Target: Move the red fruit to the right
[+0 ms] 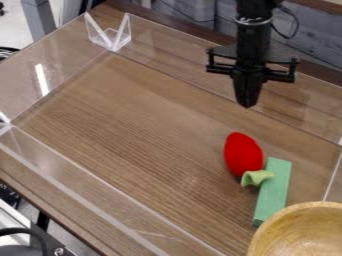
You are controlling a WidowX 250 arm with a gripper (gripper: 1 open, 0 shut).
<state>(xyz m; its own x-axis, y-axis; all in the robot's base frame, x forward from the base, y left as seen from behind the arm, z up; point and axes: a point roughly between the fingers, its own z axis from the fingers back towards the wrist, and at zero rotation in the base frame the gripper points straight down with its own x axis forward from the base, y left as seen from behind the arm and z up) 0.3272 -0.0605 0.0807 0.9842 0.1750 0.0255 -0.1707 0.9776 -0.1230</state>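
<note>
The red fruit [242, 153] lies on the wooden tray floor at the lower right, its pale green leafy cap [259, 176] pointing toward the front right. My gripper [247, 101] hangs from the black arm above and behind the fruit, with clear space between them. Its fingers are pressed together into one narrow tip, shut on nothing.
A flat light green block [274, 190] lies just right of the fruit, touching its cap. A wooden bowl rim [301, 230] fills the bottom right corner. Clear acrylic walls [54, 75] surround the wooden tray. A clear folded stand [110, 34] sits at the back left.
</note>
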